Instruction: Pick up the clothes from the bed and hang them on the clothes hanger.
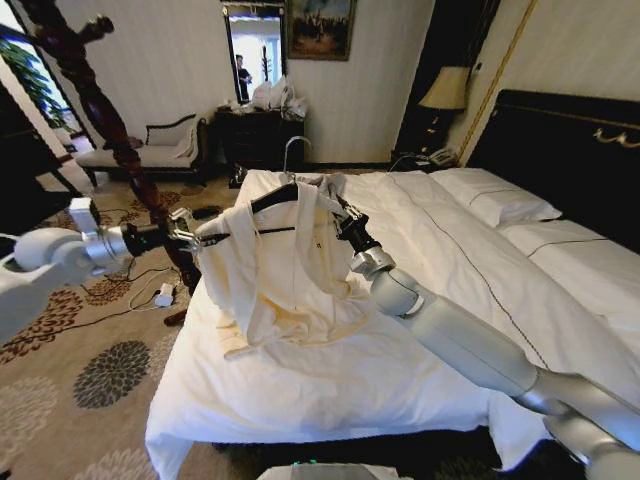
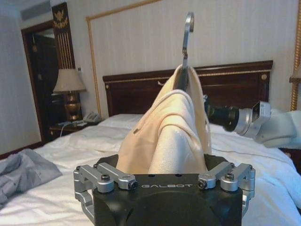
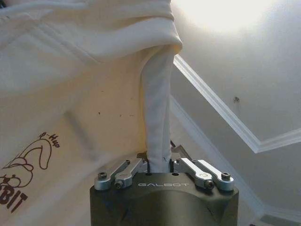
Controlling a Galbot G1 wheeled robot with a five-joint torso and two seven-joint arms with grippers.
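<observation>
Left tool (image 1: 188, 232) is at the garment's shoulder end, at the hanger's tip on the robot's left; in the left wrist view cream cloth bunches between its open fingers. Right tool (image 1: 343, 222) pinches a fold of the same clothes (image 1: 280, 275) at the opposite shoulder, jaws shut on the fabric strip in the right wrist view.

Clothes hanger (image 1: 275, 197) runs between the two tools, long axis roughly tool to tool, silver hook pointing up and away. Garment is draped over it and held raised above the bed (image 1: 420, 330), hem trailing onto the duvet below. Both arms about equally near; judgement: left shoulder looks less seated than right.

Beyond the left tool: dark carved wooden post (image 1: 100, 110), likely in the way of a swing outward. Grey garment (image 2: 23, 172) lies on the bed, well apart.
</observation>
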